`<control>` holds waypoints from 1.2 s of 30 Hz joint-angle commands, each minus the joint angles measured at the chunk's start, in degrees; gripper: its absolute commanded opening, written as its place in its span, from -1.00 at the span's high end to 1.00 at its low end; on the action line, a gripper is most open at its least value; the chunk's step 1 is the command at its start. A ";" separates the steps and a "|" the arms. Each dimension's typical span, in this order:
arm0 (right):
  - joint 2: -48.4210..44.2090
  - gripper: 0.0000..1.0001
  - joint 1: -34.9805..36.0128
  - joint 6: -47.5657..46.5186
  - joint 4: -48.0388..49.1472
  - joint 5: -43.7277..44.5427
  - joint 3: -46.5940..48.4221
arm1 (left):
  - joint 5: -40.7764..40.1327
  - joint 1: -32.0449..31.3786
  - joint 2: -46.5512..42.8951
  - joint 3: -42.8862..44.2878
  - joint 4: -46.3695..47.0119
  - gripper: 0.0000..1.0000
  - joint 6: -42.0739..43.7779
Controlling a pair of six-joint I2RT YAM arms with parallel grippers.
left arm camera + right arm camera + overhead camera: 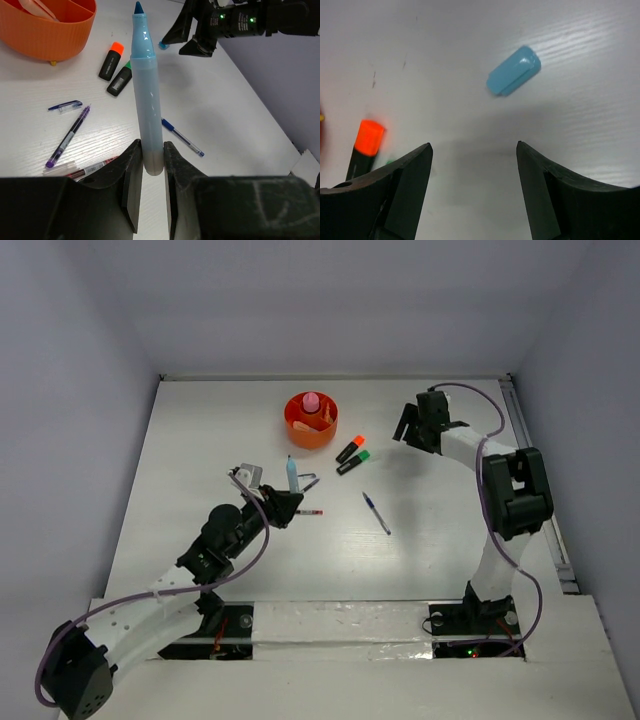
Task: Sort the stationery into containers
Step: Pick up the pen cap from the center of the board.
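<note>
My left gripper (284, 506) is shut on the base of a light-blue marker (147, 95), held off the table with its tip pointing up. The orange cup, also in the left wrist view (50, 35), holds a pink bottle-like piece (311, 401). My right gripper (405, 428) is open and empty above the table, with a light-blue cap (513, 70) lying just beyond its fingertips (422, 152). An orange-tipped marker (350, 448) and a green-tipped marker (352, 462) lie side by side right of the cup.
A blue pen (377, 513) lies mid-table. A red pen (308, 512) and a purple pen (68, 136) lie near my left gripper, with a small blue clip cap (65, 106) beside them. White walls enclose the table.
</note>
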 commanded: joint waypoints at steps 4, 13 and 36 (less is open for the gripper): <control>7.86 -0.48 -0.87 -2.19 -5.85 7.80 11.34 | 2.49 -0.37 0.90 -0.08 2.27 1.00 0.58; 16.57 -0.34 -1.40 -3.24 -11.30 9.65 21.54 | 3.46 -0.37 1.16 -0.17 2.89 1.00 0.40; 13.10 0.82 -0.79 -9.82 -7.46 6.58 19.04 | 12.75 -0.37 6.43 -0.87 10.26 1.00 0.58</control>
